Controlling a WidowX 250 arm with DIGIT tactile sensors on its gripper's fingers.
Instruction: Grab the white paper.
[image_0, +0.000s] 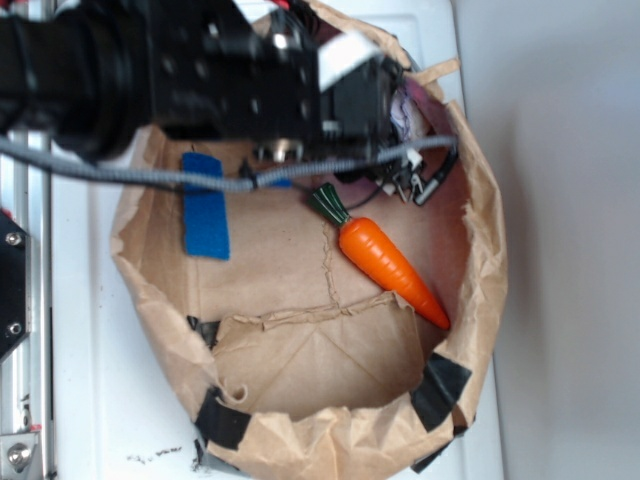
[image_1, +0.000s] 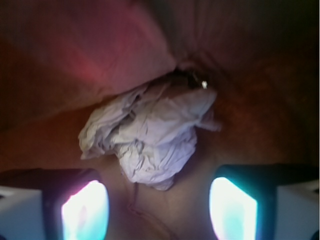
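Note:
The white paper (image_1: 150, 135) is a crumpled off-white ball lying on the brown bag floor, against the bag's wall. In the wrist view it sits just ahead of my gripper (image_1: 157, 210). The gripper is open, with one finger (image_1: 82, 210) to the paper's lower left and the other to its lower right. Nothing is between them. In the exterior view the black arm reaches in from the top left. My gripper (image_0: 385, 105) points into the bag's far corner, where a small pale patch of the paper (image_0: 407, 112) shows past it.
A brown paper bag (image_0: 490, 250) with rolled-down walls surrounds everything. An orange toy carrot (image_0: 390, 262) lies on its floor right of centre. A blue tape strip (image_0: 205, 205) is at the left. Black tape (image_0: 440, 390) holds the near corners. A grey cable (image_0: 150, 178) crosses the bag.

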